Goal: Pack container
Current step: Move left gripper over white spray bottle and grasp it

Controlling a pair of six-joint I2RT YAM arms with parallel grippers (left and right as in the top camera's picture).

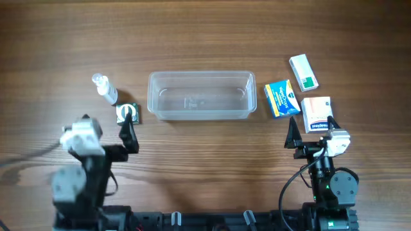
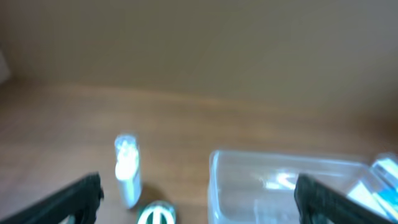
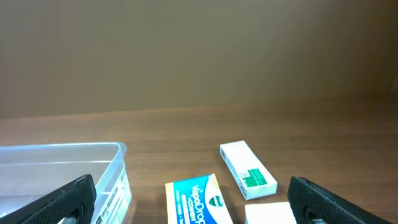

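Observation:
The container [image 1: 201,95] is a clear plastic tub at the table's middle, with nothing in it. It also shows in the left wrist view [image 2: 280,186] and the right wrist view [image 3: 62,168]. A small clear bottle [image 1: 104,88] and a small green-and-white item [image 1: 128,112] lie left of it. A blue-and-yellow box [image 1: 281,98], a white-and-green box [image 1: 304,72] and a white-and-orange box [image 1: 316,113] lie right of it. My left gripper [image 1: 109,131] is open and empty near the green-and-white item. My right gripper [image 1: 313,131] is open and empty just in front of the white-and-orange box.
The wooden table [image 1: 205,32] carries everything. The two arm bases stand at the front edge, one at the left [image 1: 77,186] and one at the right [image 1: 331,189].

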